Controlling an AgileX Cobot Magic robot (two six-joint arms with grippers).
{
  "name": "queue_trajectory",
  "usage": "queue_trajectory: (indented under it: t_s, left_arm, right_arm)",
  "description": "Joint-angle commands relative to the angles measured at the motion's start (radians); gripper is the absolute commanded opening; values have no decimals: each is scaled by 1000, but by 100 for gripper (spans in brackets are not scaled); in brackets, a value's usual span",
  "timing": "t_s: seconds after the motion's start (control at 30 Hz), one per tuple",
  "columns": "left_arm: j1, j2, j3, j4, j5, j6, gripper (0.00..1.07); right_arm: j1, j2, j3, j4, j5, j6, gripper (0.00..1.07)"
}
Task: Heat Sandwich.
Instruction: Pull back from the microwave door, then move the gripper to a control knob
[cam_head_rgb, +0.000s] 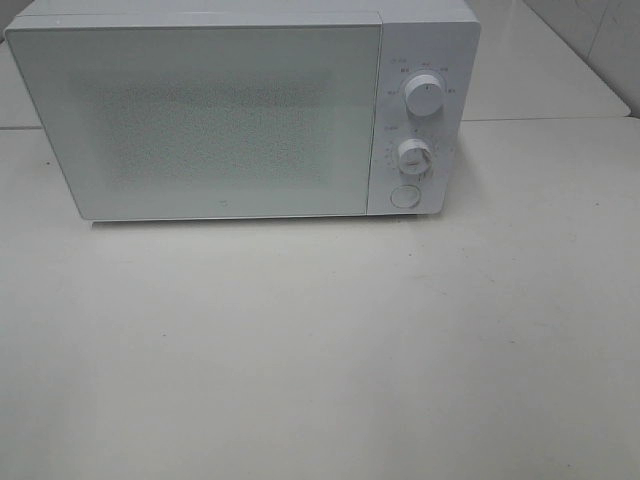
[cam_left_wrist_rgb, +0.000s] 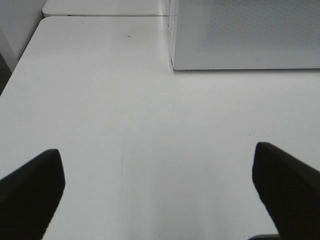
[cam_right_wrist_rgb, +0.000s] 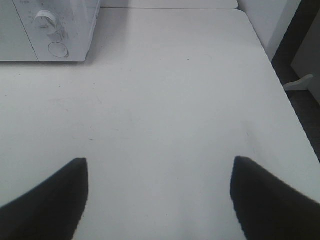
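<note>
Wide open, left claw (cam_left_wrist_rgb: 157, 151) and right claw (cam_right_wrist_rgb: 160, 161) face the microwave (cam_head_rgb: 200, 120).

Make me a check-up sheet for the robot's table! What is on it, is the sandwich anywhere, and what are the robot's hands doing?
Surface: white table, bare in front of the microwave, with faint scuffs.
Job's things: sandwich not seen in any view. White microwave stands at the back of the table; its door is shut and frosted, so the inside is hidden. Upper knob, lower knob and round button are on its right side.
Clutter: nothing seen.
Hands: left hand open and empty above the table; right hand open and empty above the table.
Cables: nothing seen.
Surroundings: second table butts up behind.
</note>
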Motion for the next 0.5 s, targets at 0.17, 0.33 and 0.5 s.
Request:
queue_trajectory:
  t_s: [0.17, 0.33, 0.5]
  left_arm:
    - [0, -27, 3, -6, -5, 1, 97]
    - [0, -27, 3, -6, -5, 1, 97]
    - [0, -27, 3, -6, -5, 1, 97]
  right_arm:
    - [-5, -20, 0, 0, -10, -3, 75]
    - [-5, -20, 0, 0, -10, -3, 75]
    - [-5, -20, 0, 0, -10, -3, 75]
